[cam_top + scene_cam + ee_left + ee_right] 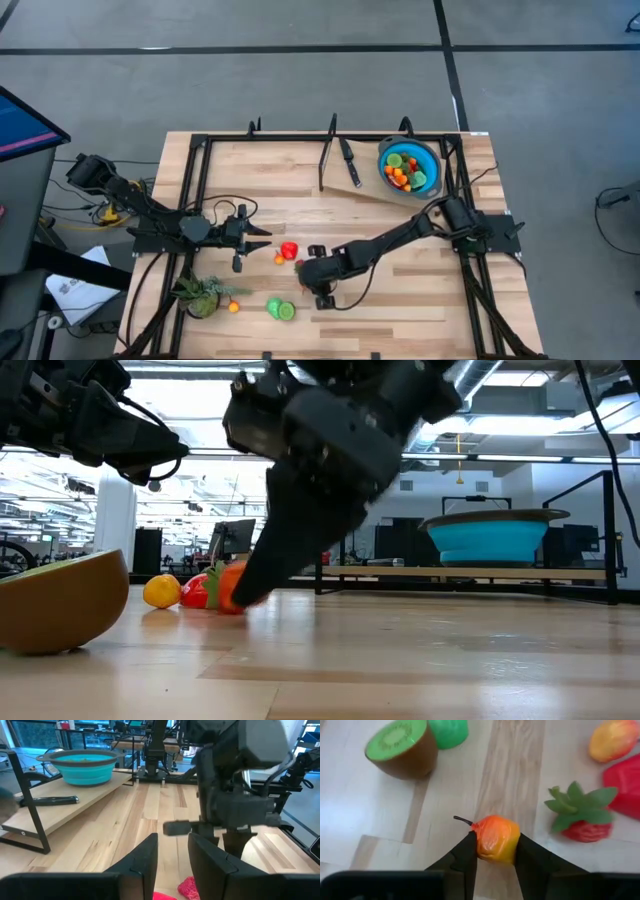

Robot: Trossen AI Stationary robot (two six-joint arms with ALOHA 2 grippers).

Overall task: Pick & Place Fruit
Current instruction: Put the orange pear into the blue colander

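While its two dark fingers press against either side of a small orange-and-yellow fruit with a thin dark stem, the right gripper sits low over the wooden table, narrowed onto that fruit, which is held between the fingertips. Just beyond the gripper lies a strawberry with green leaves, and past that a red piece and a yellow-red fruit. Off to the other side of the gripper are a halved kiwi, green face up, and a bright green fruit touching it. Seen from above, the right gripper is mid-table, with the blue bowl holding many small fruits well apart at the far edge, a black-handled knife beside it. The left gripper hovers near the red pieces, its fingers parted by a narrow gap with nothing between them. A spiky green plant lies near the front corner on the left arm's side.
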